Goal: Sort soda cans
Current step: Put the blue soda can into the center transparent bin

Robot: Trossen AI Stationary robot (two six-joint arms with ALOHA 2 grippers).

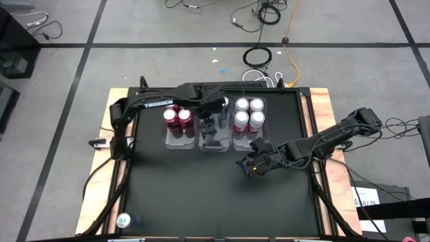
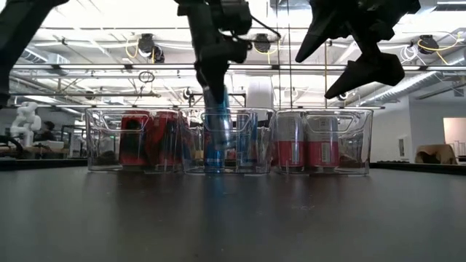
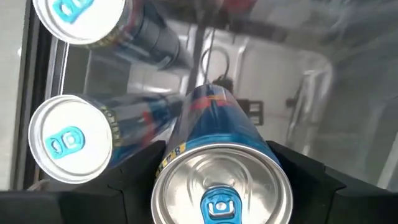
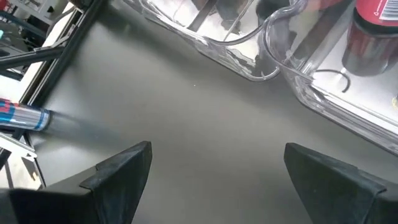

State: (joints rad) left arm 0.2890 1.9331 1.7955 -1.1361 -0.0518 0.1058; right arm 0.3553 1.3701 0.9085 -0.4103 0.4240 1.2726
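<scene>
The left pincer (image 3: 221, 186) gripped a blue can (image 3: 217, 162) upright inside the middle bin (image 1: 213, 144), joining its colour-mates, while the right pincer (image 1: 254, 165) hung open and empty over the surface in front of the right bin.

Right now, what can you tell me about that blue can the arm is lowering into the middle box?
The blue can is a slim cylinder with a shiny silver top and a blue pull tab, upright, its body blue with red and yellow marks. The left gripper clasps it near the top, dark fingers on both sides. It hangs inside the clear middle bin, beside two more blue cans already standing there.
</scene>
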